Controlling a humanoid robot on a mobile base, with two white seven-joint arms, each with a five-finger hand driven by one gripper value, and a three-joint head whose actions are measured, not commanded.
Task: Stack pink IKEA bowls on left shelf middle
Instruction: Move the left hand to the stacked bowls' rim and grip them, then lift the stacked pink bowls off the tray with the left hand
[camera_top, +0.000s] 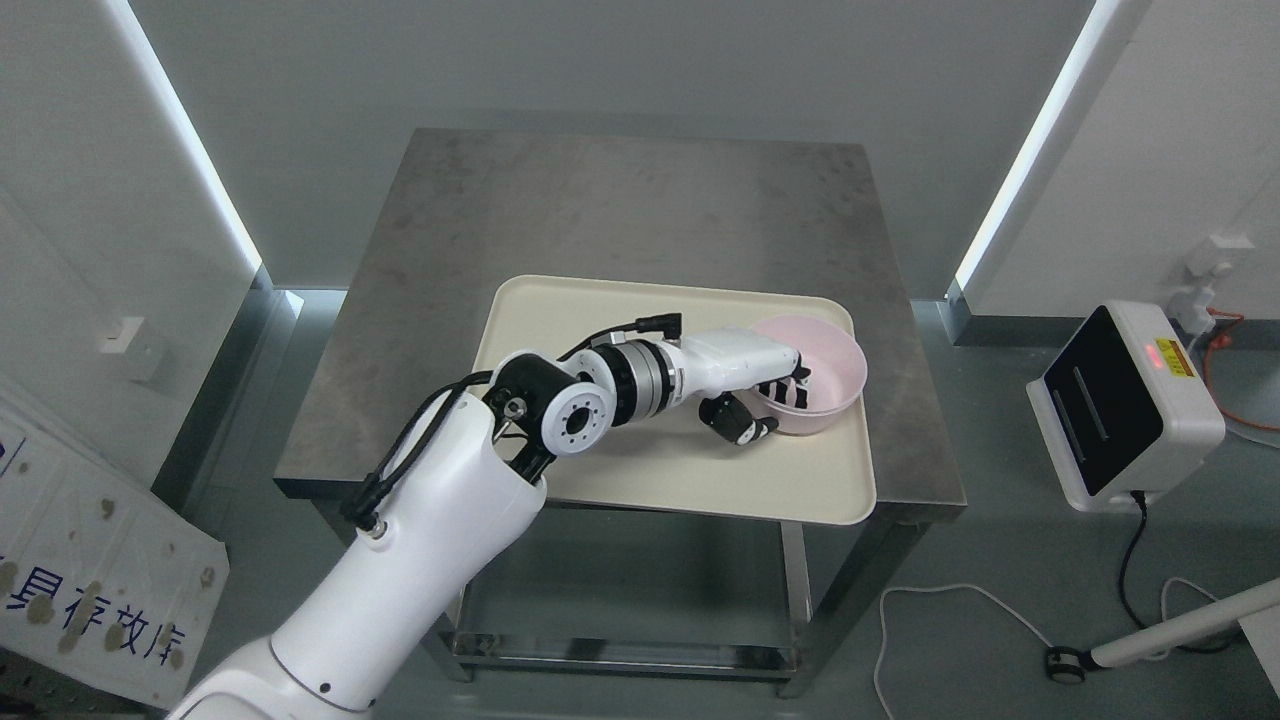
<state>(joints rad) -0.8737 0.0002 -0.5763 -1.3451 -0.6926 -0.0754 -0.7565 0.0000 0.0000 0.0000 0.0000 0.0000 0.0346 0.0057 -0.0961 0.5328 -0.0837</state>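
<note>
Where the tray holds one pink bowl — left hand fingers grasping its rim | bowl empty

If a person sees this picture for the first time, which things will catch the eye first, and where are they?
First comes the big white left arm rising from the lower left, its left hand clasping the near rim of a pink bowl, fingers inside and thumb outside. The bowl sits at the right end of a cream tray on a steel table. A white device with a dark face stands at far right.
</note>
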